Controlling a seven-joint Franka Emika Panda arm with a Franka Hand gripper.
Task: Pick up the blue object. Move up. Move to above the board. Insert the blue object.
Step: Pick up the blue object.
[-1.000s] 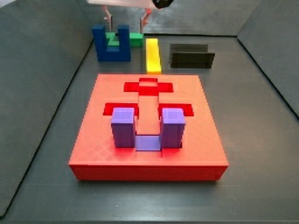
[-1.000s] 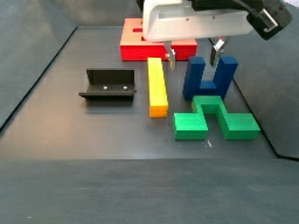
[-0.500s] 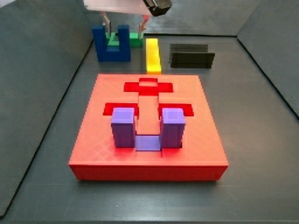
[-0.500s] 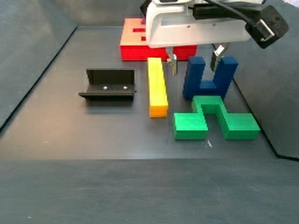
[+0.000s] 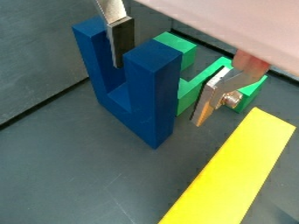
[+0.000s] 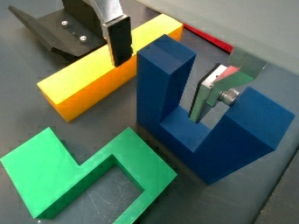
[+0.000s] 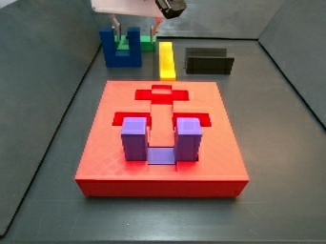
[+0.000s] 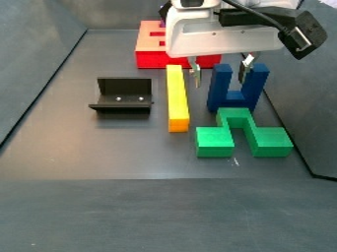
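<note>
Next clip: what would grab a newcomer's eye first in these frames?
The big red board fills the middle of the floor, with a purple U-shaped block standing in it. Behind it, the gripper straddles one prong of the blue object, fingers open, one in the slot. Beside that lie a yellow bar and a green block.

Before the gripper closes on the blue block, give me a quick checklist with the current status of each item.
1. Gripper open: ok; both wrist views show a gap at each pad.
2. Fingers straddle one prong of the blue object: ok; one finger is outside, the other in the slot.
3. Pads touching the prong: not yet, so no grasp.
4. Blue object upright on the floor: ok.
5. Neighbours clear of the fingers: ok; the yellow bar and green block lie apart from the fingers.
6. Board recess free for the blue object: cannot tell; a purple U-shaped block already sits in one.
</note>
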